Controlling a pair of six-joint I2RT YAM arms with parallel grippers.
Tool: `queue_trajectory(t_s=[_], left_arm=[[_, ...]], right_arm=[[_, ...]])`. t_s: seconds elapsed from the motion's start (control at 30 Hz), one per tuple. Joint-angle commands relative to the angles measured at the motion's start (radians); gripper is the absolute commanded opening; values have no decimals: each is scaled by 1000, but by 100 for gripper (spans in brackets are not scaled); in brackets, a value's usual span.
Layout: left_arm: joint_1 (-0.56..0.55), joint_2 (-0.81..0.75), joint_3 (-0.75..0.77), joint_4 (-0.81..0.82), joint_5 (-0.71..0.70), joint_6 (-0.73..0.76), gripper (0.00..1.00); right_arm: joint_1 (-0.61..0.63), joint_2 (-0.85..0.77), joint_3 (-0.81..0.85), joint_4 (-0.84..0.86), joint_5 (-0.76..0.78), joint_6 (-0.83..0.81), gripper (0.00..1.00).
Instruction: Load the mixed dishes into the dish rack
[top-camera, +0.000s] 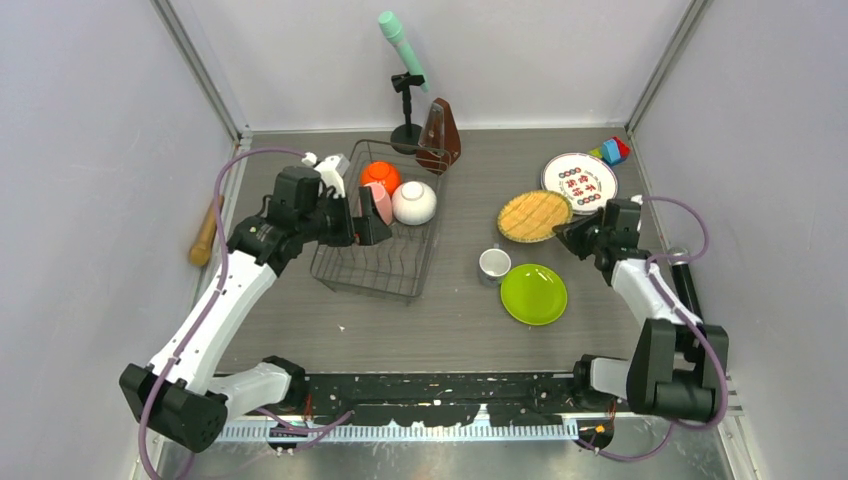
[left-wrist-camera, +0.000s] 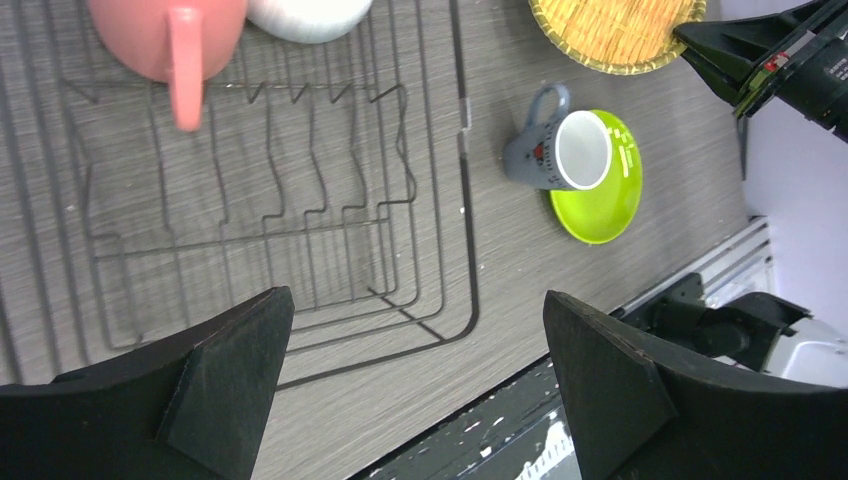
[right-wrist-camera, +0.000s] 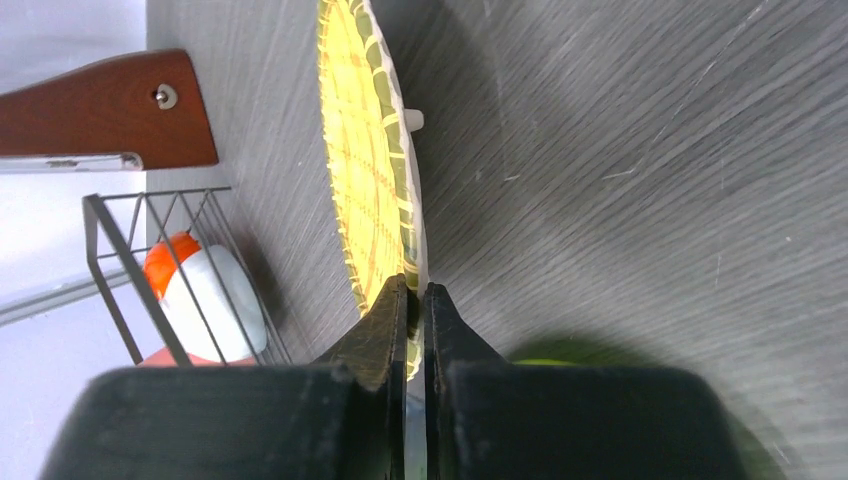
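The dish rack (top-camera: 340, 275) stands left of centre and holds an orange bowl (top-camera: 380, 175), a white bowl (top-camera: 414, 202) and a pink mug (top-camera: 380, 205). My left gripper (top-camera: 365, 220) hovers over it, open and empty, its jaws wide apart (left-wrist-camera: 415, 300) above the wire prongs (left-wrist-camera: 300, 200). My right gripper (top-camera: 568, 232) is shut (right-wrist-camera: 415, 290) on the near rim of the tan woven plate (top-camera: 532, 215) (right-wrist-camera: 365, 160). A small grey-blue mug (top-camera: 494, 263) lies beside the lime-green plate (top-camera: 534, 294). A white plate with red-green marks (top-camera: 578, 180) rests behind the right gripper.
A brown metronome (top-camera: 440, 135) and a mint microphone on a stand (top-camera: 403, 50) stand behind the rack. Coloured toy blocks (top-camera: 612, 150) sit at the far right. A wooden handle (top-camera: 205, 232) lies by the left wall.
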Motion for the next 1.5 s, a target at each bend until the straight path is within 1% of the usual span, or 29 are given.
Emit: queue_trajectory(t_s=[0.0, 0.2, 0.23, 0.3, 0.33, 0.43, 0.47, 0.57, 0.6, 0.7, 0.8, 0.87, 1.0, 1.03, 1.17, 1.2, 1.3, 1.33, 1.37, 1.4, 1.43, 1.47], left_arm=[[4, 19, 37, 110, 101, -71, 100], [4, 53, 31, 195, 187, -140, 99], [4, 57, 26, 219, 201, -154, 99], [4, 67, 12, 285, 245, -196, 97], [4, 72, 1, 322, 267, -210, 96], [4, 84, -25, 425, 295, -275, 89], [4, 87, -27, 441, 291, -285, 88], [4, 92, -28, 493, 273, -299, 87], [4, 92, -27, 508, 262, -303, 86], [4, 94, -13, 511, 228, -301, 84], [4, 84, -14, 499, 191, -295, 83], [4, 79, -19, 500, 185, -296, 80], [4, 82, -23, 503, 190, -302, 68], [6, 83, -24, 505, 192, -303, 63], [7, 79, -22, 511, 193, -304, 38], [7, 73, -22, 509, 183, -302, 36], [12, 57, -19, 486, 150, -284, 35], [14, 53, -19, 479, 140, -276, 27], [15, 47, -17, 471, 135, -265, 7], [15, 42, -13, 462, 135, -244, 0], [15, 40, -4, 444, 135, -225, 0], [15, 38, 13, 411, 126, -202, 0]], right_arm=[[-4, -135, 99, 11, -78, -34, 0], [-4, -231, 159, 19, -179, -48, 0], [-4, -239, 167, 38, -195, -45, 0], [-2, -254, 171, 107, -291, -19, 0], [2, -254, 172, 158, -315, -6, 0], [27, -239, 178, 243, -406, 63, 0], [56, -233, 186, 281, -423, 80, 0], [145, -192, 215, 315, -492, 78, 0], [194, -186, 219, 346, -500, 82, 0], [275, -165, 212, 413, -511, 106, 0], [317, -150, 208, 458, -515, 122, 0], [341, -140, 209, 466, -517, 123, 0], [369, -127, 204, 486, -517, 130, 0], [373, -124, 202, 488, -519, 131, 0], [389, -114, 202, 492, -513, 132, 0], [391, -113, 200, 492, -513, 132, 0], [395, -110, 194, 493, -507, 131, 0], [396, -109, 192, 494, -508, 131, 0], [401, -107, 191, 494, -509, 131, 0], [402, -102, 190, 494, -510, 130, 6], [405, -99, 191, 493, -513, 128, 17], [407, -93, 194, 488, -518, 126, 40]])
